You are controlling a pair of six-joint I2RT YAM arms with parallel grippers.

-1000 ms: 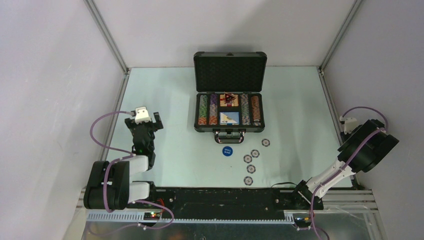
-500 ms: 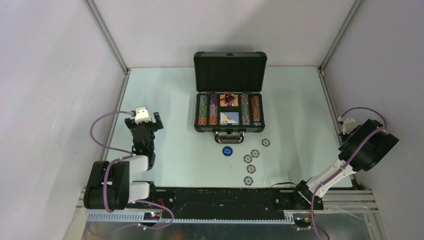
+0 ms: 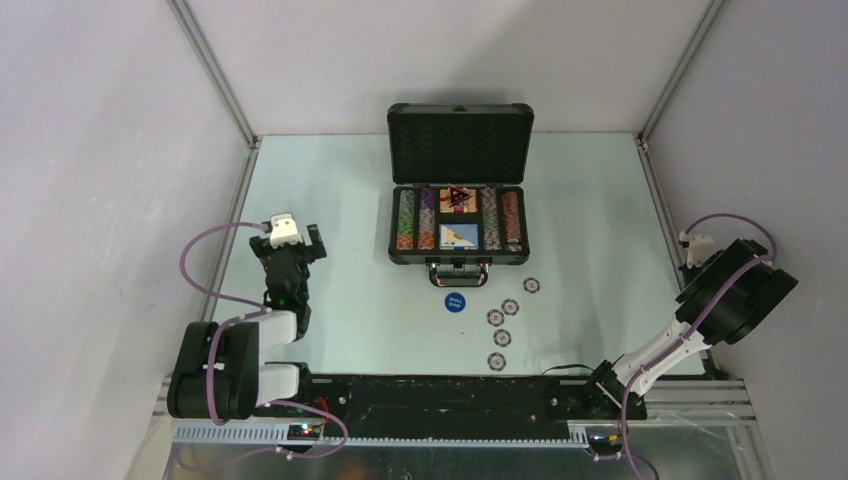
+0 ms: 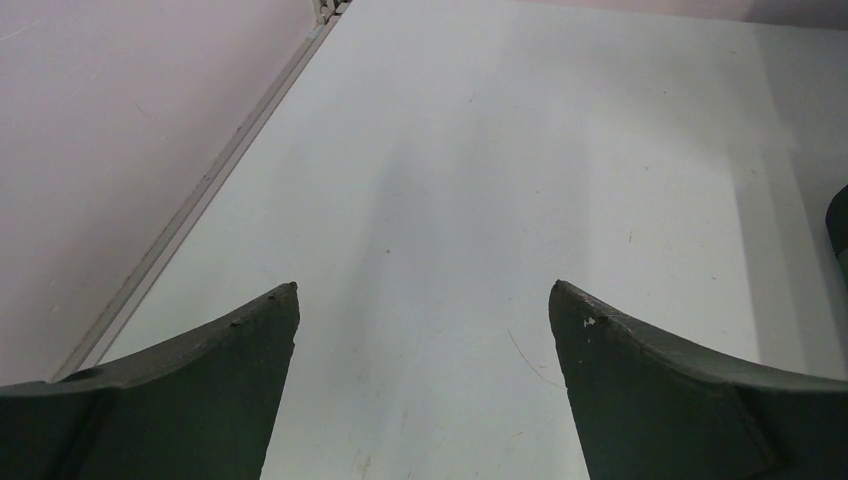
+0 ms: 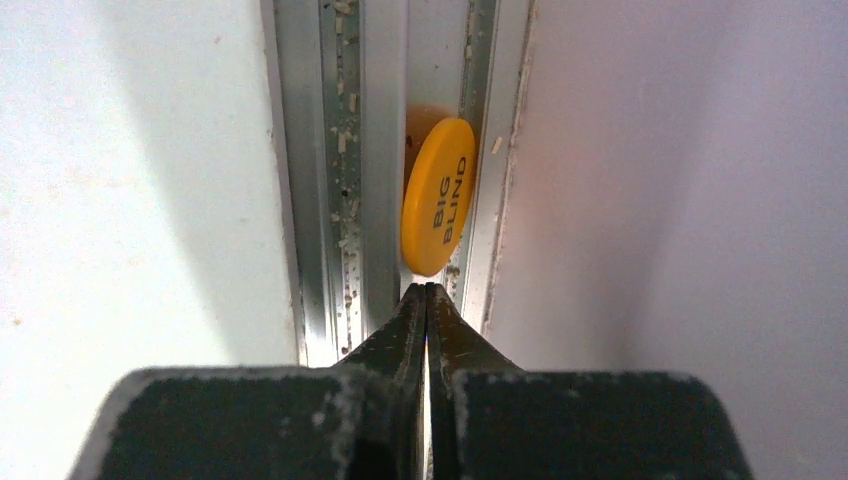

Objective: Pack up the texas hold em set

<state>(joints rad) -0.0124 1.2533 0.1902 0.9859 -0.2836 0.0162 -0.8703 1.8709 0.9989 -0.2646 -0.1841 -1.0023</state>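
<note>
The dark grey briefcase [image 3: 458,258] lies open at the table's far middle, with rows of striped chips, a red card box and a dark triangular marker inside. Several striped poker chips [image 3: 502,338] and a blue button [image 3: 455,301] lie on the table in front of it. An orange "BIG BLIND" button [image 5: 437,197] stands on edge in the metal rail [image 5: 330,180] against the right wall. My right gripper [image 5: 427,287] is shut, its tips at the button's near edge and nothing between them. My left gripper [image 4: 424,290] hangs open over bare table at the left.
The raised briefcase lid [image 3: 459,143] stands behind the tray. The right arm [image 3: 735,290] reaches to the table's right edge, close to the wall. A frame rail runs along the left edge [image 4: 200,190].
The right gripper's jaws have closed fully just short of the orange button. The left arm has not moved.
</note>
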